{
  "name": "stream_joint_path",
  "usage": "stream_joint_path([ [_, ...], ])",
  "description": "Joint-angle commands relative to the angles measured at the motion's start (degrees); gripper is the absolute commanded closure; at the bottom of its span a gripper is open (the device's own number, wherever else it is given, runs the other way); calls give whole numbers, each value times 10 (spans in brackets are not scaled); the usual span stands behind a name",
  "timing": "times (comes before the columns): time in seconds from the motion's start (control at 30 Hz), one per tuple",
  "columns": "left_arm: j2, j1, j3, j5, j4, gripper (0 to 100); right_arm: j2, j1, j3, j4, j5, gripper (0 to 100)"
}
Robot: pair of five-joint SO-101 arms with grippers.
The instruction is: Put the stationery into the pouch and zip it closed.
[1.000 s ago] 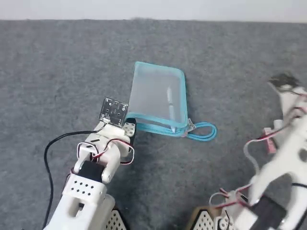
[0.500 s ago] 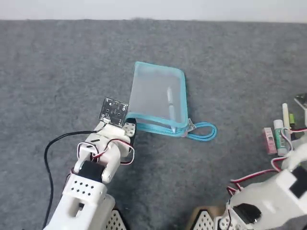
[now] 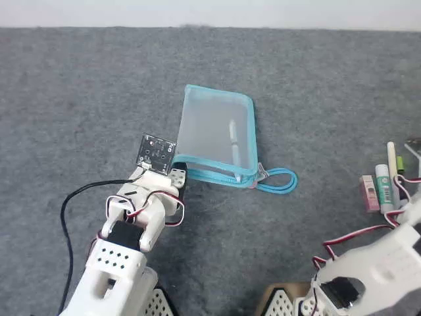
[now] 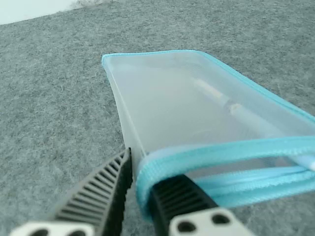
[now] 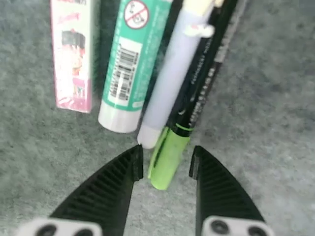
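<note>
The pouch [image 3: 217, 135] is being seen lying near the middle of the grey surface [image 3: 79, 85], with a white pen [image 3: 233, 148] inside it. Its near zip corner is being clamped by the left gripper [image 4: 140, 196], one finger on each side of the blue trim. By the surface's right edge, a pink eraser [image 5: 73, 54], a glue stick [image 5: 130, 64], a lilac pen [image 5: 172, 73] and a green-tipped marker [image 5: 189, 113] are being shown side by side. The right gripper [image 5: 165, 164] is being held just over them, fingers apart, with the marker's green end being straddled by the tips.
</note>
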Motion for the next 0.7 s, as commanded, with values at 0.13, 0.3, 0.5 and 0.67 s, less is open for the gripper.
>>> stream_joint_path([
  [0.13,5,5,-1,4,1,988,36,7,-26,-34,11,850],
  [0.3,5,4,0,4,0,988,54,21,-26,-48,10,889],
  [0.5,5,5,0,4,-1,988,53,42,-39,-43,10,986],
  [0.67,5,5,0,4,-2,988,36,59,-92,25,8,992],
])
